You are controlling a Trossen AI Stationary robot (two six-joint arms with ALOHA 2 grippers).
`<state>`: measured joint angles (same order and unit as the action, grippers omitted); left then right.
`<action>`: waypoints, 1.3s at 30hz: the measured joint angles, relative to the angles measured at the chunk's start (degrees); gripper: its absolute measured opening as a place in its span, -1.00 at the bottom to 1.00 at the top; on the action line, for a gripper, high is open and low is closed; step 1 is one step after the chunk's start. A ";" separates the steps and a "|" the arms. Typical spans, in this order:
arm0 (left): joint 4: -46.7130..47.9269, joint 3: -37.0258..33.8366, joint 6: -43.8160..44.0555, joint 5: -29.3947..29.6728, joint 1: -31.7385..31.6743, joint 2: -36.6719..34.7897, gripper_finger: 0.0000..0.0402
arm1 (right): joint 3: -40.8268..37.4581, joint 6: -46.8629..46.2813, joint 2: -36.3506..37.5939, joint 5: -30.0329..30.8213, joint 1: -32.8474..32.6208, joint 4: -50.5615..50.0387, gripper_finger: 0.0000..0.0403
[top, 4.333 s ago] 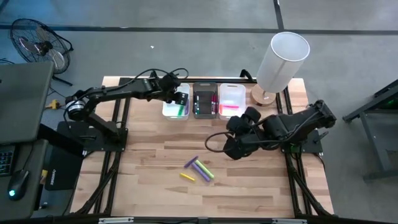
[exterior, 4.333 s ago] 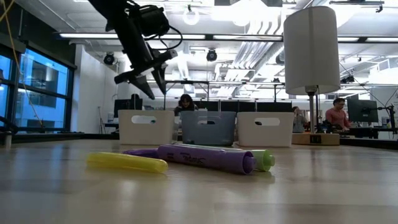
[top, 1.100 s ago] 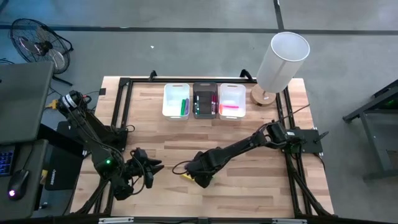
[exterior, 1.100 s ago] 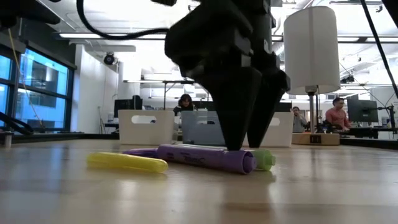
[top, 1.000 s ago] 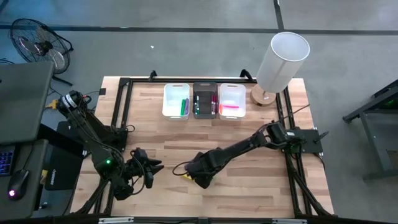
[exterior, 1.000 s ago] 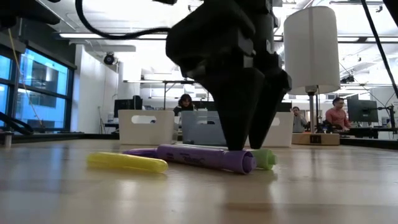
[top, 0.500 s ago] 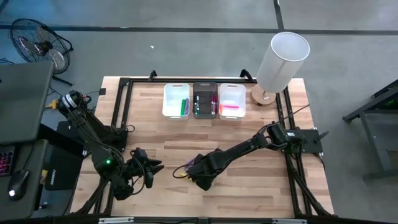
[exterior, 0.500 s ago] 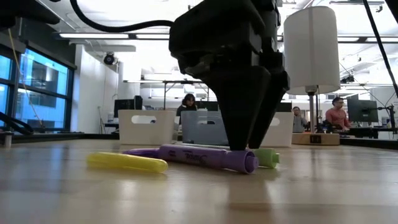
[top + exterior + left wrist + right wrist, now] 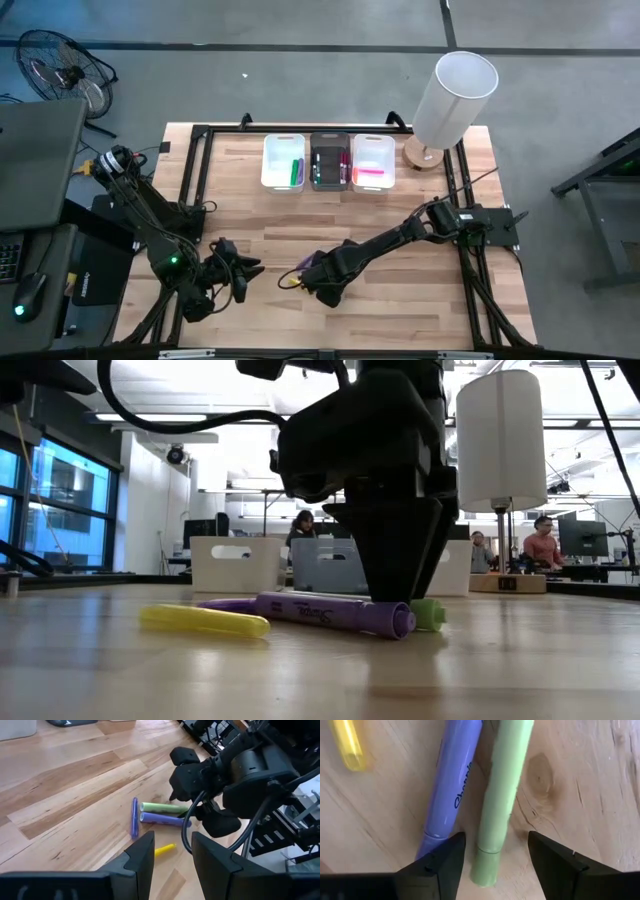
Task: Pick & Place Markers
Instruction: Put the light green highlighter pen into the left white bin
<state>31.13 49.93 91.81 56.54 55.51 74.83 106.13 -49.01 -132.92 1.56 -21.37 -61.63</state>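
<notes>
The right gripper (image 9: 495, 852) is lowered with fingers spread around the green marker (image 9: 500, 795), nothing clamped. A purple marker (image 9: 451, 785) lies beside it. The left gripper (image 9: 240, 275) is parked open.

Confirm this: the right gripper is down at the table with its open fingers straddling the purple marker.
Not quite. The right gripper is down at the table and open, but its fingers straddle the green marker; the purple marker lies beside it, outside the fingers. The right wrist view shows this.
</notes>
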 joint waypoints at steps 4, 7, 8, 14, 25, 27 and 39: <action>-0.15 0.02 0.00 0.01 0.00 0.00 -0.36 | 0.00 -0.87 -0.10 0.49 -0.04 -0.07 -0.02; -0.16 0.02 0.00 -0.04 0.00 0.00 -0.36 | 0.00 -0.92 -0.14 0.14 -0.09 -0.02 -0.14; -0.22 0.02 0.00 -0.06 0.00 0.00 -0.36 | 0.00 -1.03 -0.14 0.16 -0.13 0.00 -0.19; -0.20 0.02 0.00 -0.27 0.00 0.00 -0.36 | 0.00 -1.05 -0.17 0.06 -0.20 -0.02 -0.52; -0.22 0.02 0.00 -0.52 0.00 0.00 -0.36 | -0.04 -0.93 -0.21 0.55 -0.24 -0.70 -0.75; -0.22 0.02 0.00 -0.54 0.00 0.01 -0.36 | -0.02 -0.97 -0.22 0.45 -0.22 -1.08 -0.75; -0.81 0.02 -0.25 -0.88 0.00 0.00 -0.36 | -0.28 -1.95 5.79 4.01 -0.97 -7.07 -0.75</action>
<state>30.32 49.95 91.56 55.66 55.51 74.83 105.84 -50.96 -127.12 5.56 -22.34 -68.70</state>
